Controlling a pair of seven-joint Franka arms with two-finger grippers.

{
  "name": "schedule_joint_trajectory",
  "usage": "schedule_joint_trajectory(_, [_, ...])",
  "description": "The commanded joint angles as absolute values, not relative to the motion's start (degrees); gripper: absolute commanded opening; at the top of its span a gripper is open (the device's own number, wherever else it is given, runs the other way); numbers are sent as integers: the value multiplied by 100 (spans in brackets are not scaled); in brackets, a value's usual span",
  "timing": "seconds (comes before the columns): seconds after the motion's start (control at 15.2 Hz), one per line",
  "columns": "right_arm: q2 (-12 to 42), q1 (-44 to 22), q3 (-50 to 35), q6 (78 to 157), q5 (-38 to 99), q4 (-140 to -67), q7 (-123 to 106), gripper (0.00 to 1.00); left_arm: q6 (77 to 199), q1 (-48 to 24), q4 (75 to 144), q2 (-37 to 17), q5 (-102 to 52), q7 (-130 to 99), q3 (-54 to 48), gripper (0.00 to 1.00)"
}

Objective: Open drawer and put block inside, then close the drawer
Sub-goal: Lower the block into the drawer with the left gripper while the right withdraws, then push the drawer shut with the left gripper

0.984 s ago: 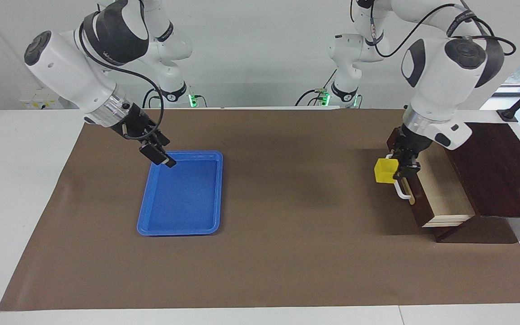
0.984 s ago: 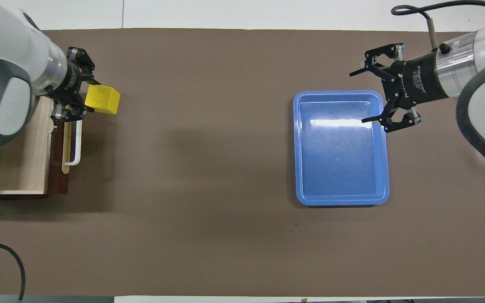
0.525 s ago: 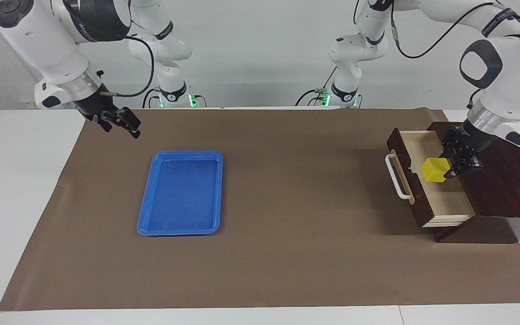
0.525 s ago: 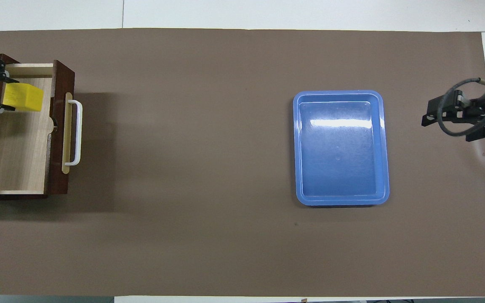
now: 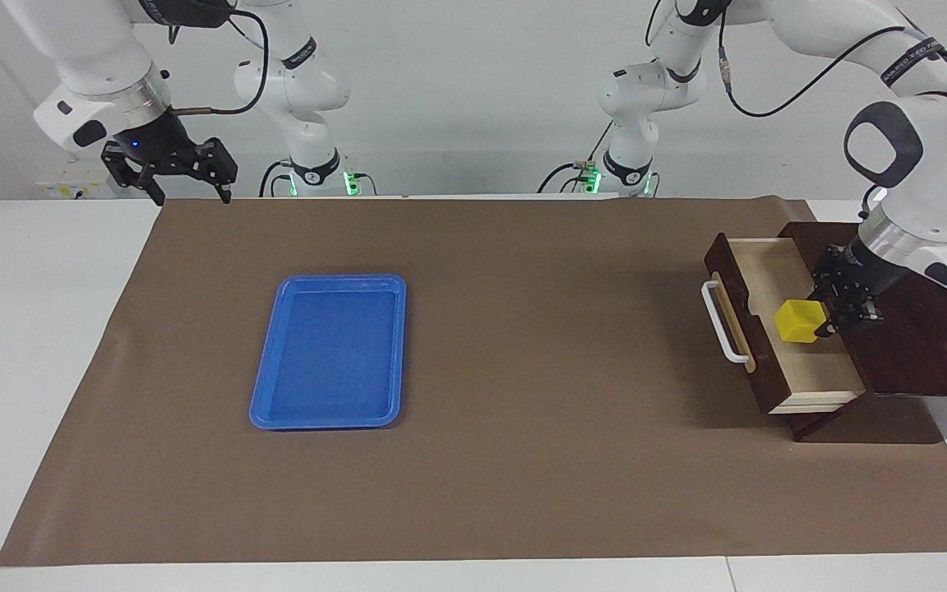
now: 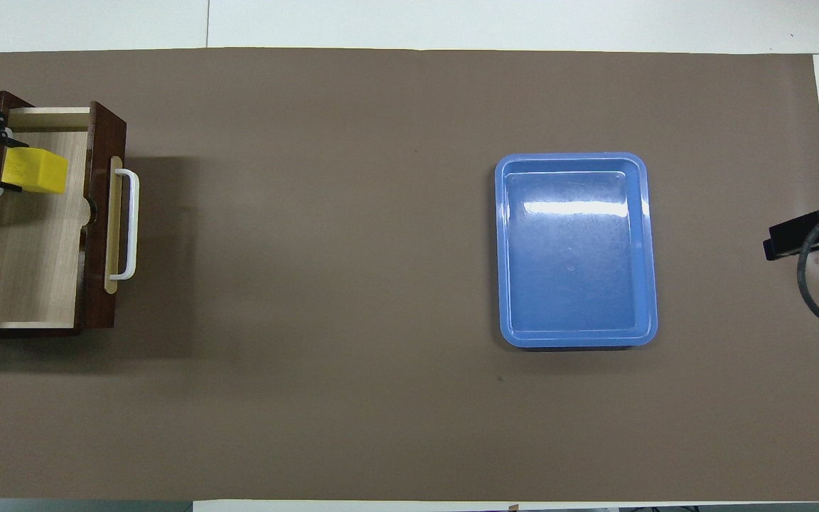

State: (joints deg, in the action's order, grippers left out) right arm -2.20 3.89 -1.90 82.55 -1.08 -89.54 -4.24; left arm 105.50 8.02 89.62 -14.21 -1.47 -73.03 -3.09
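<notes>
Two white robot arms work at a long surface [image 5: 473,493] covered in brown paper. At the left arm's end stands a dark brown box [image 5: 917,329] with its drawer [image 5: 798,362] pulled fully out, showing a pale wood floor and a white bar handle [image 5: 724,322]. The left claw [image 5: 831,316] is clenched on the block [image 5: 799,321], a small bright yellow cube, and holds it over the open drawer. A second ago the cube hung outside the drawer, over the handle; it has since been carried over the drawer front and then lowered toward the pale floor. Whether its underside already touches the wood cannot be told. Over the same second the right claw [image 5: 186,185], its fingers spread open and holding nothing, has lifted away from the blue tray [image 5: 330,353] and drawn back to the surface's edge at the right arm's end, where it now waits. The tray lies flat toward that end, well apart from the drawer. For the task, the opening step looks finished and the placing step is nearly done; letting go of the cube and pushing the drawer shut appear to be what is left.
</notes>
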Motion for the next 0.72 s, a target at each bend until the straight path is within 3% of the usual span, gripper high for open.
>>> schedule_joint_trajectory(0.0, [-53, 527, -264, 8385, -158, -8912, -580, 100, 10897, 931, 9508, -1266, -158, -7198, -343, 0])
schedule_joint_trajectory(0.2, [18, 527, -211, 8543, -185, -8991, -693, 100, 11363, 923, 10220, -976, -158, -7233, -343, 0])
schedule_joint_trajectory(0.46, [-52, 519, -202, 8455, -176, -9149, -756, 100, 11391, 923, 10476, -853, -167, -7295, -343, 0])
schedule_joint_trajectory(0.53, [-79, 510, -202, 8472, -176, -9236, -747, 100, 11373, 923, 10477, -844, -158, -7278, -343, 89])
schedule_joint_trajectory(0.59, [-97, 510, -202, 8481, -176, -9281, -747, 100, 11356, 914, 10424, -852, -158, -7260, -343, 100])
schedule_joint_trajectory(0.66, [-97, 510, -202, 8499, -176, -9281, -747, 100, 11286, 897, 10354, -853, -158, -7242, -343, 100])
